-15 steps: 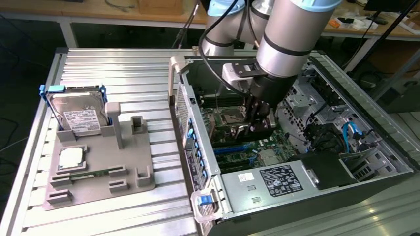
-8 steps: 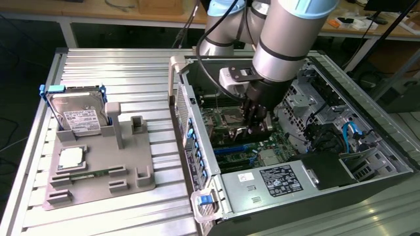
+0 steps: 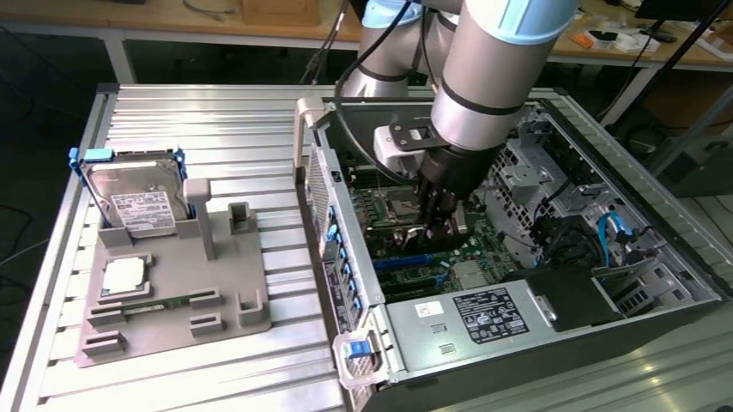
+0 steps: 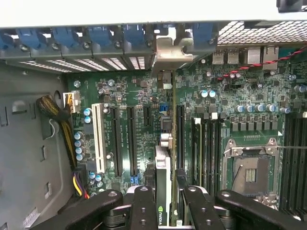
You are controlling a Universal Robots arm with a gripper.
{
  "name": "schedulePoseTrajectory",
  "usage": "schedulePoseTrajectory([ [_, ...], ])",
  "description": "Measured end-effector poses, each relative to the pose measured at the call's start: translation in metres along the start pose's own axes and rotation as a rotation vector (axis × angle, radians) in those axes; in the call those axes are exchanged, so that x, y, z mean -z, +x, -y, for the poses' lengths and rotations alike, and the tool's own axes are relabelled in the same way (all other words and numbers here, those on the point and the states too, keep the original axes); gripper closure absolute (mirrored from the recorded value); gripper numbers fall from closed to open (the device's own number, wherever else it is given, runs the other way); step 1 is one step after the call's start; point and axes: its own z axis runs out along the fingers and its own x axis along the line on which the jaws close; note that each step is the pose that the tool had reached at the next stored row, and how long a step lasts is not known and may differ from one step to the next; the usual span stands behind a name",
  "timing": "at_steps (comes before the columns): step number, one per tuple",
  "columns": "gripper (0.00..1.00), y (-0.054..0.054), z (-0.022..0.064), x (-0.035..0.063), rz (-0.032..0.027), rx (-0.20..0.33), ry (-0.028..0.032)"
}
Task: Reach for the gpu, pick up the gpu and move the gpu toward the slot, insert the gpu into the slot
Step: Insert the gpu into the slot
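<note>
Gripper [image 4: 167, 205] is part-way closed and clamped on the gpu [image 4: 162, 184], one finger on each flat side, with the card hanging edge-on toward the board. Pickup looks done, so I'd say we're in the insert step.

The gpu sits across the memory slots [image 4: 206, 143] from the CPU socket [image 4: 249, 170], running parallel to the socket's edge. In the exterior view the blue slot [image 3: 401, 257] lies in front of the gripper, with the card between it and the socket.

My guess is that seating it needs the card's bottom edge square along the slot. The end bracket also has to line up at the case wall [image 4: 100, 36] away from the socket, then it takes straight pressure with no tilt.

Hard to call: in the wrist view the card covers the slot itself, so I can't tell if the edge is touching, partly in or hovering. In the exterior view the arm blocks most of the card.
</note>
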Motion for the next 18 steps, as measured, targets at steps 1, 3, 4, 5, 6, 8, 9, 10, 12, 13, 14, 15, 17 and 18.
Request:
schedulePoseTrajectory([
  [1,0.73,0.0,-0.0004,-0.0006,-0.0001,0.0,0.0003],
  [3,0.73,0.0,-0.0011,-0.002,-0.0001,0.0,0.0007],
  [4,0.73,0.0,-0.0016,-0.0026,0.0,0.0,0.0008],
  [5,0.73,0.0,-0.002,-0.0031,-0.0001,0.0,0.0009],
  [6,0.73,0.0,-0.003,-0.0042,0.0,-0.001,0.0012],
  [8,0.73,0.0,-0.0043,-0.0057,0.0,-0.001,0.0016],
  [9,0.73,0.0,-0.0047,-0.0063,0.0,-0.001,0.0018],
  [10,0.73,0.0,-0.0049,-0.007,-0.0001,-0.001,0.0018],
  [12,0.73,0.0,-0.0051,-0.0086,0.0,-0.001,0.0019],
  [13,0.73,0.0,-0.0053,-0.0096,0.0,-0.001,0.0021],
  [14,0.73,0.001,-0.0054,-0.0104,0.0,-0.001,0.0021],
  [15,0.73,0.001,-0.0055,-0.0112,0.0,-0.001,0.0021],
  [17,0.73,0.001,-0.006,-0.0125,0.0,-0.001,0.0024],
  [18,0.73,0.001,-0.0065,-0.0129,-0.0002,-0.001,0.0025],
])
